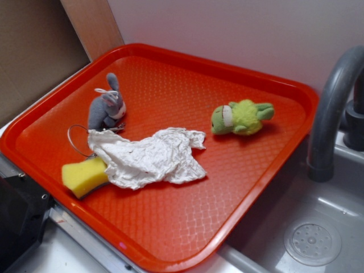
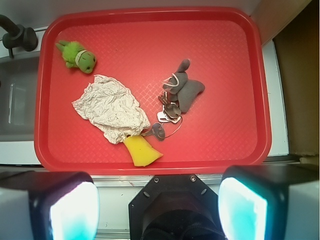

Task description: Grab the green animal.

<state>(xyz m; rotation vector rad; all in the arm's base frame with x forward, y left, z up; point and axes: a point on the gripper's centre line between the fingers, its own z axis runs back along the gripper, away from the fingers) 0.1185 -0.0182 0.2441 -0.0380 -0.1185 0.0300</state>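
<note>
Far ahead and left of the claw, the green animal lies on the red tray; the claw's fingers are spread, holding nothing.

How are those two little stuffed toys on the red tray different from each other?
The green animal is lime-coloured and round with stubby limbs; the grey bunny is slimmer with long ears. The green animal lies alone near the tap side, while the bunny lies next to a bunch of keys. Both are small plush toys.
</note>
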